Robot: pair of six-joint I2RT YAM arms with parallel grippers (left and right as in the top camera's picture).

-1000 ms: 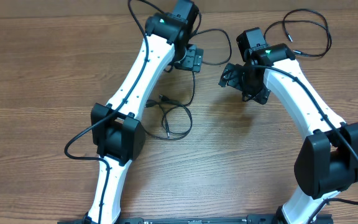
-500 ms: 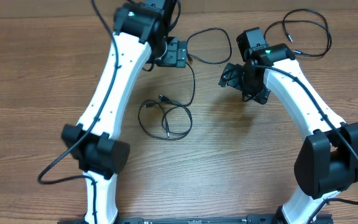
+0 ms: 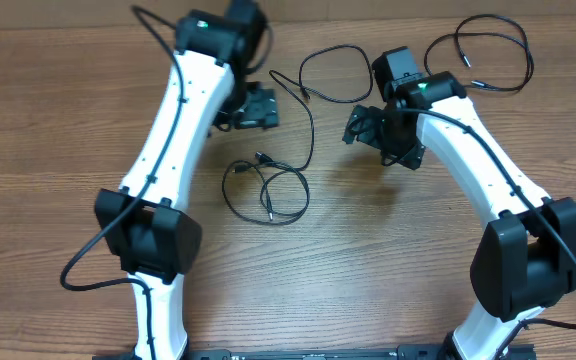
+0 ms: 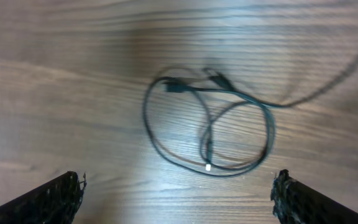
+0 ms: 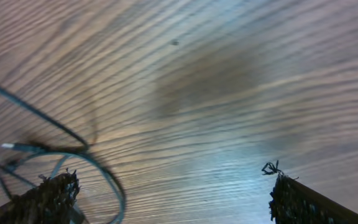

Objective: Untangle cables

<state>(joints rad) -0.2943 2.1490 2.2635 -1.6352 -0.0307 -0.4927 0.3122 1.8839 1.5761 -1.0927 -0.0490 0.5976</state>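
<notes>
Well, the wooden table [image 3: 48, 130] is mostly taken up by two white arms, the left arm [image 3: 173, 130] reaching up one side and the right arm [image 3: 478, 170] bending in from the other. Both lean toward the far middle, where the cables lie, so I'd say the right is lining up over its part of the job while the left draws away.

The left gripper [image 3: 251, 106] hangs above the wood with its jaws spread as wide as they go and nothing between them. Its camera looks straight down on the coil, but it is rising, not going in to take it. The right gripper [image 3: 370, 128] is likewise wide apart and empty, hovering over bare wood with a cable loop just off to one side of its fingers.

The cables [image 3: 266, 185] sit in three lots. The coil lies at table centre, between the arms, its loops crossing one another. A long strand [image 3: 313, 125] runs from it up toward a loose loop near the right gripper. A third cable [image 3: 525, 50] lies well apart at the far right, seemingly free. In the coil, one plug [image 4: 174, 84] rests on the loop's rim and a bright tip [image 4: 209, 166] lies inside it. That crossing looks to be what is left to undo.
</notes>
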